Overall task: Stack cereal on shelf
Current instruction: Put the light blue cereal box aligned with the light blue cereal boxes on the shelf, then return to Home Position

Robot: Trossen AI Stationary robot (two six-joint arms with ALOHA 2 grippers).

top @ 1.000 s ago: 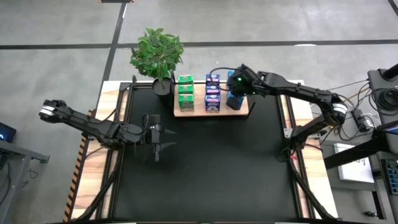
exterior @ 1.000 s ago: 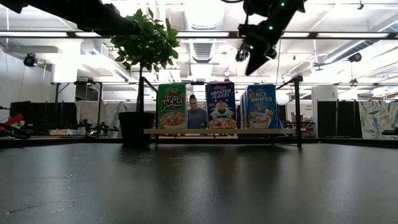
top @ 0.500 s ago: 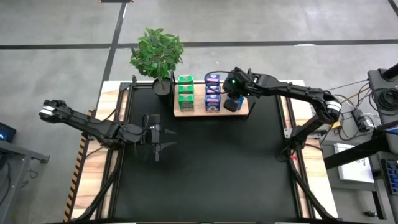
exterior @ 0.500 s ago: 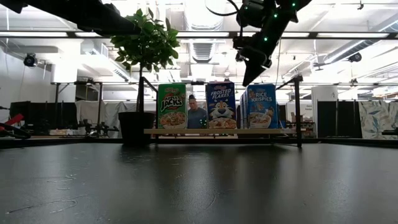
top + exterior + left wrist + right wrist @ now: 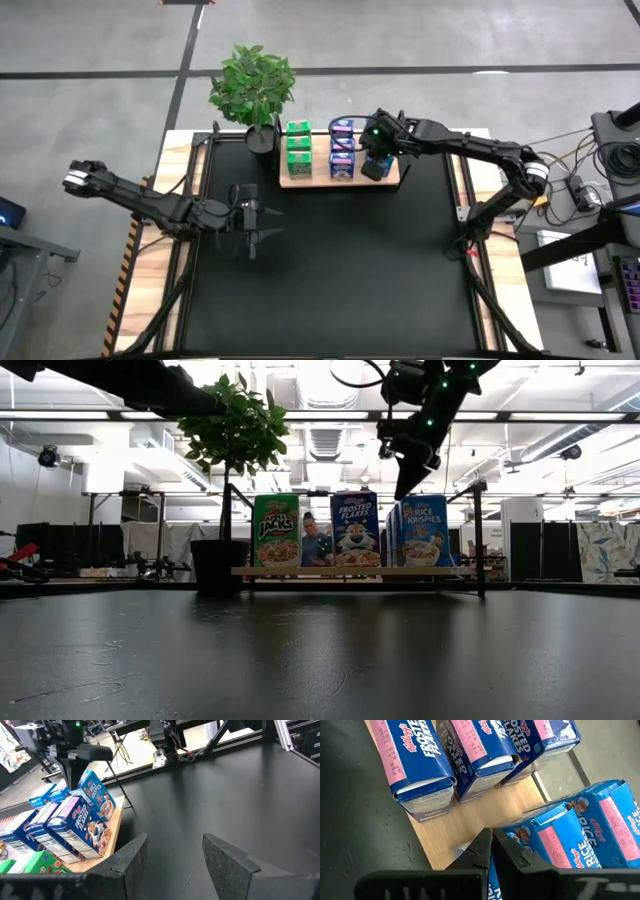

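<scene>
right pincer closed — over rice krispies carton

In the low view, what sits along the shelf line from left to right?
Potted plant → green Apple Jacks carton → blue Frosted Flakes carton → blue Rice Krispies carton, with the shut right gripper just above it, only the cartons on the shelf.

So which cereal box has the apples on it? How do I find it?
Find the leafy green potted plant at the back of the black table. Beside it sits the pale wooden shelf board. The green cardboard Apple Jacks box stands nearest the plant; every other front box is blue.
</scene>
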